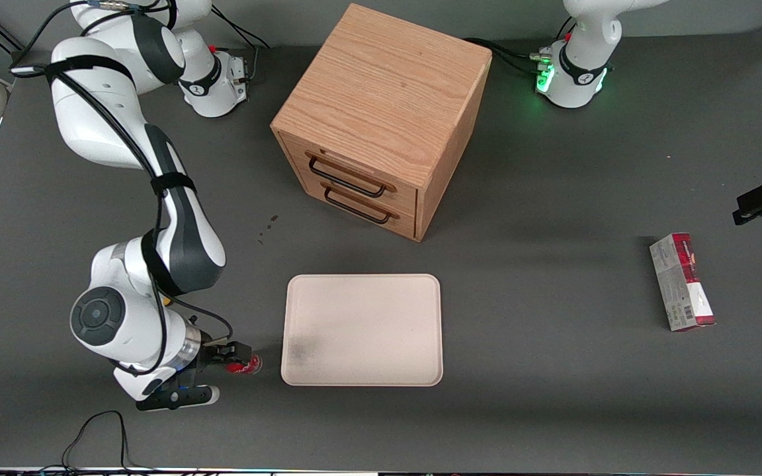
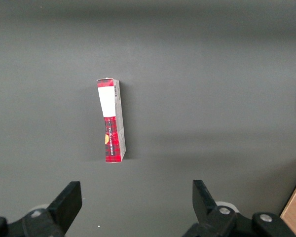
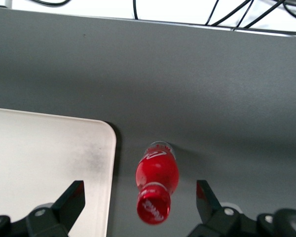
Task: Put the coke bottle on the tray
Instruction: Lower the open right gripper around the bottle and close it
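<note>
A robotics lab: bench-mounted arm [image 1: 123, 132], loose cables [image 1: 100, 430], bare grey table [image 1: 553, 396] with props.

The bottle [image 3: 157, 182] looks like glossy red plastic beside the matt cream tray [image 1: 362, 330]. The cabinet [image 1: 381, 119] is grained wood on a matt grey table [image 1: 553, 396]. The gripper [image 3: 140, 210] above the bottle has matt black fingers [image 3: 71, 200].

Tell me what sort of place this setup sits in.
Probably a robot lab bench: arms bolted to a grey table, cables trailing, and staged props, a wooden drawer cabinet, tray and coke bottle. The gripper hangs over the bottle, jaws open.
</note>
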`<act>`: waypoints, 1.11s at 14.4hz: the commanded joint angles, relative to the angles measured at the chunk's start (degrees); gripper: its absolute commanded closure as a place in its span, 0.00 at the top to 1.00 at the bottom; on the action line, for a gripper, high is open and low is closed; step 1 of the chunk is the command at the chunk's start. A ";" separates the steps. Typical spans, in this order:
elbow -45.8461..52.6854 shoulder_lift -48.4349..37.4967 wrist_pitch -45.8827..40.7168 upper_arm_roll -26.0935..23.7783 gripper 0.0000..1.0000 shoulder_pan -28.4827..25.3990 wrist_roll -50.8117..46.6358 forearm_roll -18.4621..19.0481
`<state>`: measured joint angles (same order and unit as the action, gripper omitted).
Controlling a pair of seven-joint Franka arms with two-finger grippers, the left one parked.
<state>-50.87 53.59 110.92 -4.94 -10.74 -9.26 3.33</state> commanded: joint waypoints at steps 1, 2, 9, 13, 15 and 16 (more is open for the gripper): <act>2.09 2.21 0.88 -0.07 1.00 -0.16 -1.73 1.24; 2.09 2.30 0.88 -0.07 1.00 -0.16 -1.73 1.24; 0.86 1.69 -0.87 0.02 1.00 -0.16 -1.47 2.56; 0.86 1.51 -2.63 0.02 1.00 -0.16 -1.46 2.47; 0.86 1.43 -2.72 -0.07 1.00 -0.07 -1.46 2.47; 0.86 1.43 -2.98 0.02 1.00 -0.16 -1.46 2.47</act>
<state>-50.89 55.05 109.16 -4.88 -10.71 -9.29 4.62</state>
